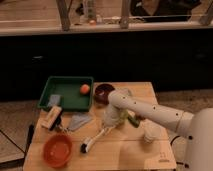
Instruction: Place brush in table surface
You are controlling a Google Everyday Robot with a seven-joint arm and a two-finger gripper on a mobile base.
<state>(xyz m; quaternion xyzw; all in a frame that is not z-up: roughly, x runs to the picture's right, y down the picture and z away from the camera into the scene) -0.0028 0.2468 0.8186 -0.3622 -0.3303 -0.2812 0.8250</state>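
The brush (pixel 96 138) lies on the table surface (pixel 127 156) left of centre. Its white handle points up-right and its dark bristle head (pixel 85 147) points toward the front left. My gripper (pixel 109 121) hangs low over the table at the upper end of the handle, at the end of the white arm (pixel 150 112) that reaches in from the right. The gripper's body hides the handle's tip, so I cannot tell whether it touches the brush.
A green tray (pixel 65 85) at back left holds a small orange ball (pixel 85 88) and a grey-blue pad (pixel 54 100). Near the brush are a dark red bowl (pixel 103 91), an orange bowl (pixel 57 149), a tan wooden block (pixel 51 117), a grey cloth (pixel 79 120) and a white cup (pixel 150 133).
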